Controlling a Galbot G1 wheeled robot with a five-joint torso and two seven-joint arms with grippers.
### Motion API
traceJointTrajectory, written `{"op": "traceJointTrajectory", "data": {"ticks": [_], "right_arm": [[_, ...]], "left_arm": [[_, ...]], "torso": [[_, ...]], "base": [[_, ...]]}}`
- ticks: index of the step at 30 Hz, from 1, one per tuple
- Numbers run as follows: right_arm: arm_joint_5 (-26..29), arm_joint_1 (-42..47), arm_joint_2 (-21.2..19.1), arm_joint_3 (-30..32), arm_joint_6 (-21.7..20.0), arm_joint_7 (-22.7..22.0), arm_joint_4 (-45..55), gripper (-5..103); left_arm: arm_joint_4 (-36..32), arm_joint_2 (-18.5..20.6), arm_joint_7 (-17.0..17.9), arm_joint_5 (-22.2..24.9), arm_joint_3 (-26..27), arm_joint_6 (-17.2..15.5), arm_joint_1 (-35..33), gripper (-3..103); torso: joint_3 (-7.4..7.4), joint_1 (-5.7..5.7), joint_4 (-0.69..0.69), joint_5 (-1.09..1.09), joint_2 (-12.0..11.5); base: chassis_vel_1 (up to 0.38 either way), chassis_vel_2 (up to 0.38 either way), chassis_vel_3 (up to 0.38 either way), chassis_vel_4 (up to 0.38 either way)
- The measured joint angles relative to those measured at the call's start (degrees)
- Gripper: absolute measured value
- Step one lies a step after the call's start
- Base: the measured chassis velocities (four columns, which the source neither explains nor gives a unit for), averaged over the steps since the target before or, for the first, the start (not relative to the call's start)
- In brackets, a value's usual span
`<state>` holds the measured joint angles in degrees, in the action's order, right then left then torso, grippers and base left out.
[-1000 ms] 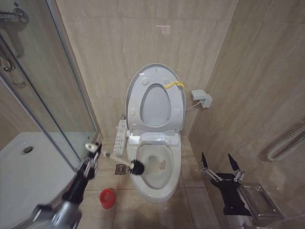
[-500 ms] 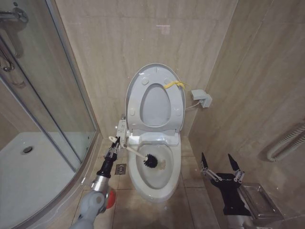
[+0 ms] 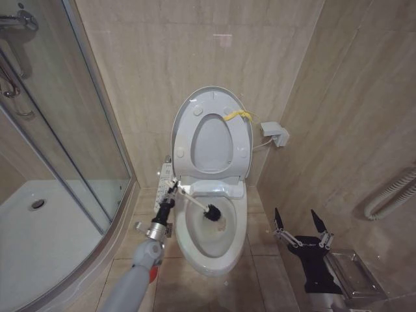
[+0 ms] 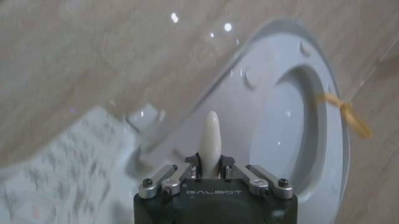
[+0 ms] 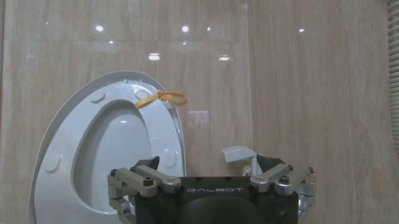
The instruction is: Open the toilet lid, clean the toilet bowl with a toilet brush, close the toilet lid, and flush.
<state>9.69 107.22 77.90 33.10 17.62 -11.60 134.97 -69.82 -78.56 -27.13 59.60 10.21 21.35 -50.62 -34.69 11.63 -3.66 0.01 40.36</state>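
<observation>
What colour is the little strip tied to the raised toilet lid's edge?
Yellow strip on the glossy white oval toilet lid, clearest in the head view.

The toilet bowl [image 3: 211, 244] sits at frame centre, the toilet lid [image 3: 211, 133] upright behind it against the wall. The toilet brush [image 3: 195, 203] slants into the bowl from the left gripper [image 3: 170, 194]. Shower tray [image 3: 45, 240] lower left; right gripper [image 3: 302, 229] lower right.

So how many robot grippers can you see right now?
2. The left gripper is shut on the toilet brush over the toilet bowl. The right gripper is parked beside the bowl, fingers open.
</observation>
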Motion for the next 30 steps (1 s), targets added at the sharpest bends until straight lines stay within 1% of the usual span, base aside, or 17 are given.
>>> {"op": "traceJointTrajectory", "data": {"ticks": [3,4,6,8,13,15,16,18,19,22,23,26,27,28,30], "right_arm": [[0.0,0.0,0.0,0.0,0.0,0.0,0.0,100],[0.0,0.0,0.0,0.0,0.0,0.0,0.0,100],[0.0,0.0,0.0,0.0,0.0,0.0,0.0,100],[0.0,0.0,0.0,0.0,0.0,0.0,0.0,100],[0.0,0.0,0.0,0.0,0.0,0.0,0.0,100],[0.0,0.0,0.0,0.0,0.0,0.0,0.0,100],[0.0,0.0,0.0,0.0,0.0,0.0,0.0,100],[0.0,0.0,0.0,0.0,0.0,0.0,0.0,100],[0.0,0.0,0.0,0.0,0.0,0.0,0.0,100],[0.0,0.0,0.0,0.0,0.0,0.0,0.0,100],[0.0,0.0,0.0,0.0,0.0,0.0,0.0,100],[0.0,0.0,0.0,0.0,0.0,0.0,0.0,100],[0.0,0.0,0.0,0.0,0.0,0.0,0.0,100],[0.0,0.0,0.0,0.0,0.0,0.0,0.0,100],[0.0,0.0,0.0,0.0,0.0,0.0,0.0,100]], "left_arm": [[3.5,-2.2,0.0,-1.1,-2.0,1.9,1.4,20],[3.5,-2.2,0.0,-1.1,-2.0,1.9,1.4,20],[6.0,-3.9,0.1,-2.5,-2.7,3.3,2.5,20],[8.1,-5.1,0.0,-3.5,-3.3,4.0,3.4,20],[11.3,-6.3,-0.3,-4.4,-3.8,4.9,4.8,20],[13.6,-7.1,-0.5,-5.5,-3.6,5.4,5.4,20],[13.6,-7.1,-0.5,-5.5,-3.6,5.4,5.4,20],[15.4,-7.4,-1.0,-7.7,-3.1,6.4,5.4,20],[15.4,-7.4,-1.0,-7.7,-3.1,6.4,5.4,20],[16.8,-7.4,-2.3,-12.7,-1.8,7.0,5.0,20],[16.8,-7.4,-2.3,-12.7,-1.8,7.0,5.0,20],[17.0,-7.8,-2.3,-18.5,-0.5,7.8,4.9,20],[17.0,-7.8,-2.3,-18.5,-0.5,7.8,4.9,20],[17.0,-7.8,-2.0,-21.6,0.1,8.5,4.9,20],[16.9,-7.6,-1.2,-25.8,0.7,9.5,4.9,20]], "torso": [[0.00,0.00,0.00,0.01,0.0],[0.00,0.00,0.00,0.01,0.0],[0.00,0.00,-0.01,0.01,0.0],[0.00,0.00,-0.02,0.00,0.0],[0.01,-0.01,0.00,0.01,0.0],[0.01,0.00,0.00,0.01,0.0],[0.01,0.00,0.00,0.01,0.0],[0.01,-0.01,0.01,0.00,0.0],[0.01,-0.01,0.01,0.00,0.0],[0.01,-0.01,0.02,0.01,0.0],[0.01,-0.01,0.02,0.01,0.0],[0.02,-0.01,0.00,-0.01,0.0],[0.02,-0.01,0.00,-0.01,0.0],[0.02,-0.01,-0.02,-0.01,0.0],[0.02,-0.01,-0.02,-0.02,0.0]], "base": [[0.000,0.000,0.000,0.000],[0.000,0.000,0.000,0.000],[0.000,0.000,0.000,0.000],[0.000,0.000,0.000,0.000],[0.000,0.000,0.000,0.000],[0.000,0.000,0.000,0.000],[0.000,0.000,0.000,0.000],[0.000,0.000,0.000,0.000],[0.000,0.000,0.000,0.000],[0.000,0.000,0.000,0.000],[0.000,0.000,0.000,0.000],[0.000,0.000,0.000,0.000],[0.000,0.000,0.000,0.000],[0.000,0.000,0.000,0.000],[0.000,0.000,0.000,0.000]]}}
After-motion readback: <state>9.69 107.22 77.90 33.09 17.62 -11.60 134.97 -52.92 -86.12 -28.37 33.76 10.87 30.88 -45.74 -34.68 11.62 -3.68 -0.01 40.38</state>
